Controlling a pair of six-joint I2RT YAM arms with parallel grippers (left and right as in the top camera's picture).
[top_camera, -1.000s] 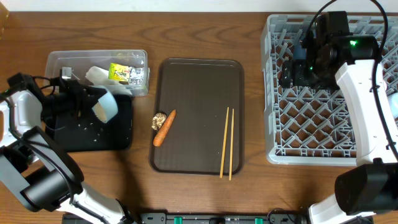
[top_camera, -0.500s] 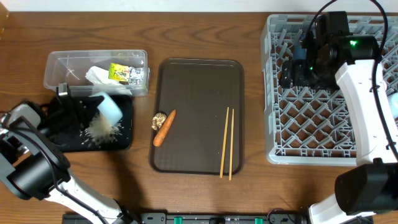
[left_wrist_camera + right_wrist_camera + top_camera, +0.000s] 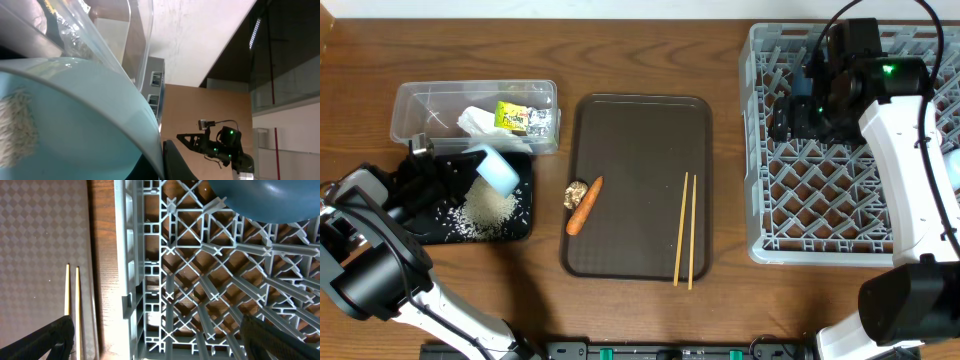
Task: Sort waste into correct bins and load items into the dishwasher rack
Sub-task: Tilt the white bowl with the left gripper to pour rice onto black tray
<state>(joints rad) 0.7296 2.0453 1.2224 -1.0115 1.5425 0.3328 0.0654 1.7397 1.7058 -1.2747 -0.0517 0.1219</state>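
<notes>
At lower left of the overhead view, the left gripper is clamped on a small light blue cup, which is tipped over the shallow black rectangular tray; white rice grains lie heaped in that tray; emptying the cup appears to be the step in hand; next it likely needs carrying right to the grey pegged dishwasher rack; the right gripper hangs there, jaws wide and empty.

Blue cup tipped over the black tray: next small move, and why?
Probably a slight extra tilt or shake: the light blue cup hangs tipped over the black tray with rice piled below, but the left wrist view shows a clump clinging inside.
</notes>
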